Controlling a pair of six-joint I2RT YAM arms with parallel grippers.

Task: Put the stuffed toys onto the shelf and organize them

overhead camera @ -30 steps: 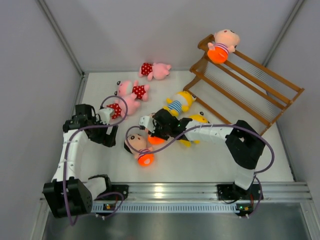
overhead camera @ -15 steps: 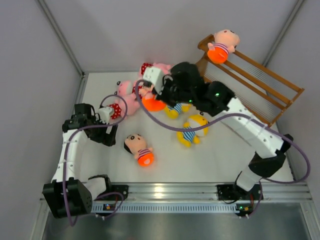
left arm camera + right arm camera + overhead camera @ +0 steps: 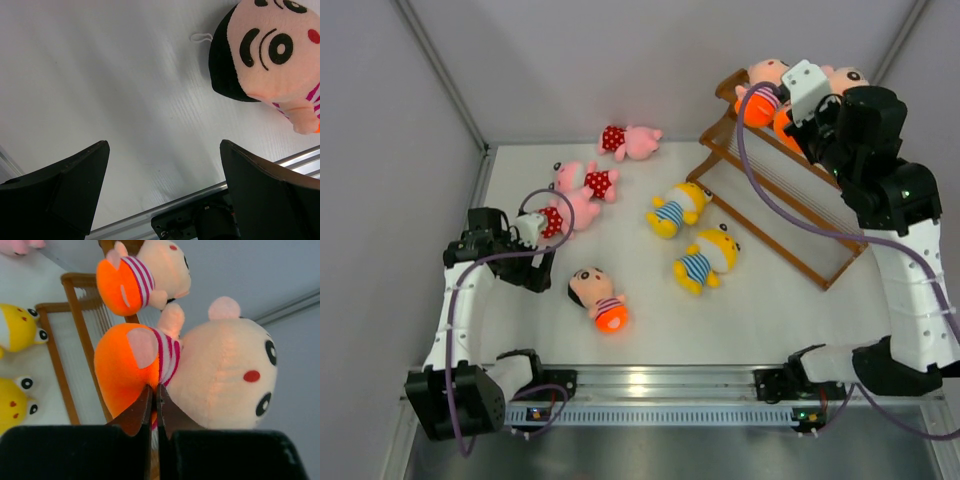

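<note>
The white surface (image 3: 770,320) sits in a booth of plain grey wall panels (image 3: 570,60) joined by slim metal posts, with an aluminium rail (image 3: 720,380) along its near edge; the brown wooden shelf (image 3: 80,278) stands slanted in the far right corner; one peach-headed doll (image 3: 765,75) sits at the left end of its top tier; just beside it the right gripper (image 3: 152,390) is pinched tight on the orange shorts of a second peach-headed doll (image 3: 220,375), held up at the level of the top rail, its head towards the wall; whether it touches the rail I cannot tell; the left gripper (image 3: 160,175) hangs low over bare surface at the left, fingers wide apart and holding nothing, with a third peach-headed doll (image 3: 598,297) lying near it; two yellow striped dolls (image 3: 675,208) (image 3: 705,262) lie mid-surface in front of the shelf; three pink polka-dot dolls (image 3: 630,140) (image 3: 582,182) (image 3: 560,215) lie towards the far left.
</note>
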